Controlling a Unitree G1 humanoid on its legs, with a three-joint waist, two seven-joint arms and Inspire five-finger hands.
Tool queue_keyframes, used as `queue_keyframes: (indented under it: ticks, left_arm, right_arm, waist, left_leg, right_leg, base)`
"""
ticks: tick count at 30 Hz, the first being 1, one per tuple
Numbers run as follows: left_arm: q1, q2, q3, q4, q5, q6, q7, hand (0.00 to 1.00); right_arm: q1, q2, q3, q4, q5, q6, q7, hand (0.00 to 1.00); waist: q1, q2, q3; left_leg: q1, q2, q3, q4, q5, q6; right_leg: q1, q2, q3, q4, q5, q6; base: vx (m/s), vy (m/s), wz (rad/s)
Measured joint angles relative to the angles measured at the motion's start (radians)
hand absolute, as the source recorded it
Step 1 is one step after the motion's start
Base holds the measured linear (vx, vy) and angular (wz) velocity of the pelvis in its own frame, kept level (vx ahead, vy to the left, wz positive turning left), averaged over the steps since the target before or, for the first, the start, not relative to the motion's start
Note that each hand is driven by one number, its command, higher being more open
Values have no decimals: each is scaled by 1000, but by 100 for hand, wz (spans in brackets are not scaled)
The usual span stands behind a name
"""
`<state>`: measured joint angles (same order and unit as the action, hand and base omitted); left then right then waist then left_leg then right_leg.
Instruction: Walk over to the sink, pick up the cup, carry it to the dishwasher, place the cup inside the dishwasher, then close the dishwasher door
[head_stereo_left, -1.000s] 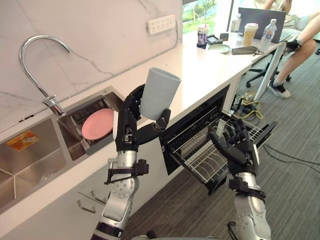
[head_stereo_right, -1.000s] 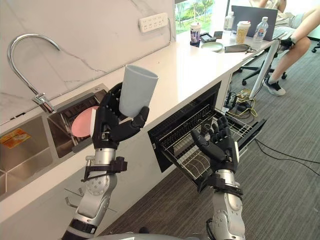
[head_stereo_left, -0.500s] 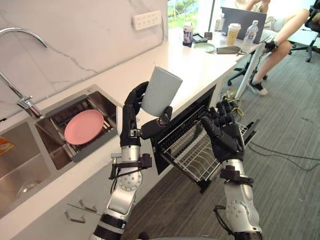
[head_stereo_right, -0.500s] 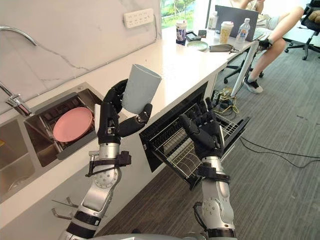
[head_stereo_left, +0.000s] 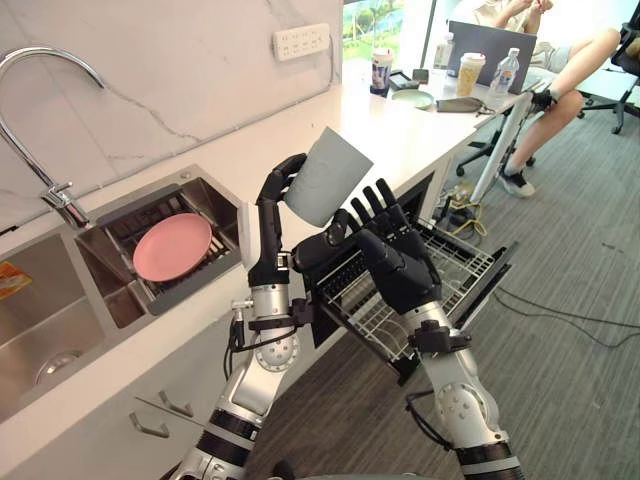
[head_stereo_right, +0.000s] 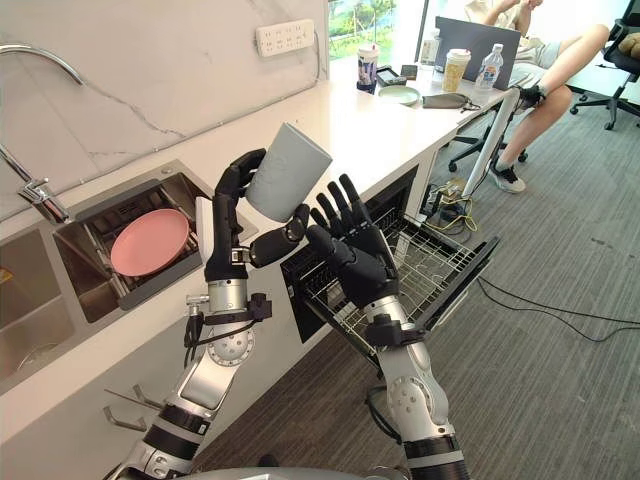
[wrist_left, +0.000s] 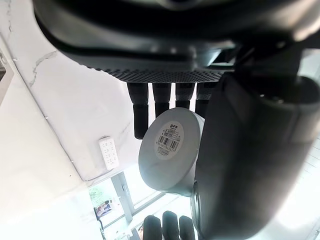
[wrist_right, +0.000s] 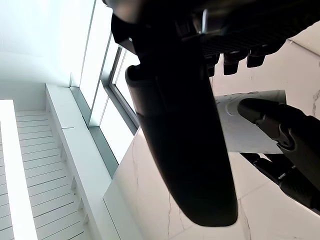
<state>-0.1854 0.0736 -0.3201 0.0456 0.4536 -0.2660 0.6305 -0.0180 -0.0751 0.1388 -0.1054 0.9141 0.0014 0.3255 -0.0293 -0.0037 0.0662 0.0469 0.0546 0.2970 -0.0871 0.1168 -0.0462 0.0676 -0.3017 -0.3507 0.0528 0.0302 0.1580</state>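
Both aloft: left robot hand clasps the pale grey plastic cup for carrying; right robot hand, spread wide, hovers at the cup's four o'clock.

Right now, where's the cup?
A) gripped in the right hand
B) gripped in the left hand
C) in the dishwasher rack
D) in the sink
B: the left hand has its fingers and thumb curled round the pale grey cup, held up by the counter edge. The right hand is open beside it, above the pulled-out dishwasher rack.
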Motion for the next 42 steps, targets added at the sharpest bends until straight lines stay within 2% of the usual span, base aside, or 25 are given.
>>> queue_keyframes:
  ticks: [5,11,19,31,32,37,42]
  left_arm:
    - [-1,0,-6,9,44,-7,24,0]
    - [-2,0,-48,10,57,-27,47,0]
    - [-14,1,-81,50,57,-47,71,0]
    - [-19,-2,-107,82,57,-49,89,0]
    - [-20,-2,-114,82,57,-49,88,0]
    - [-24,-4,-118,82,55,-50,84,0]
    - [-25,-3,-118,82,44,-82,79,0]
  right_arm:
    - [-42,-5,37,23,118,17,-43,100]
    - [-128,-2,76,95,127,14,-122,100]
    - [-185,9,93,139,196,-40,-222,100]
    - [-252,16,77,170,244,-93,-252,100]
    - [-252,16,71,170,247,-93,-252,0]
    - [-262,14,62,174,284,-88,-247,0]
    - [-289,9,41,182,281,-44,-253,0]
  waist:
    - [1,0,0]
    - [8,-5,-3]
    - [17,-19,-13]
    - [23,-21,-22]
    - [26,-21,-22]
    - [29,-21,-22]
    - [40,-21,-22]
  left_leg:
    - [-3,2,-14,-5,15,1]
    - [-11,5,-44,-5,33,1]
    - [-25,16,-70,-6,52,-1]
    - [-31,20,-87,-5,59,-4]
    - [-32,20,-92,-5,59,-4]
    - [-32,22,-98,-5,60,-6]
    - [-35,26,-104,-5,62,-8]
  right_leg:
    - [2,3,-13,-1,0,1]
    - [12,7,-38,-6,0,1]
    - [18,20,-61,-16,4,-4]
    - [26,28,-74,-26,11,-4]
    - [26,29,-75,-27,12,-4]
    - [34,34,-82,-37,17,-3]
    - [35,38,-88,-38,17,-4]
  base:
    - [-59,1,8]
    - [-46,-2,12]
    - [-47,-7,8]
    - [-18,-7,3]
    - [0,0,0]
    - [-9,-9,2]
    - [-15,-8,2]
